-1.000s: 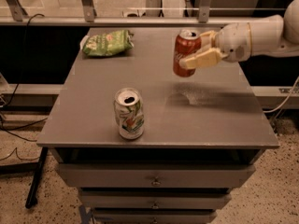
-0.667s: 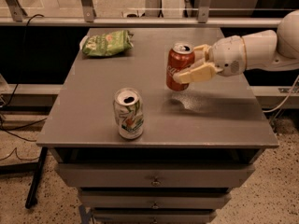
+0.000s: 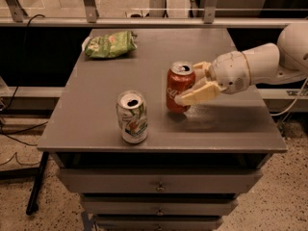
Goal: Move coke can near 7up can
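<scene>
Red aluminium is what the gripper [image 3: 191,84] has between its two cream fingers. It is closed on the coke can [image 3: 177,88], with one finger across the front of the can and the other behind it near the rim. The can leans a little, and its base is at or just above the grey table [image 3: 231,129] (I cannot tell if it already touches). The 7up can [image 3: 132,117] stands upright to the left of the gripper in the view and closer to the front edge, near the held can but apart from it.

I think the main danger is the release: if the fingers open while the can leans, it may tip and roll toward the front edge. A further push to the left could also bring the can or the front finger against the 7up can and knock it over. Both tops look opened, so a fall might spill.

White Coca-Cola script runs down the red side, partly behind the finger. The other can shows green and red marks on white, but I cannot read its logo fully. The print on the green chip bag [image 3: 109,44], far behind and left of the gripper, is too small to read
</scene>
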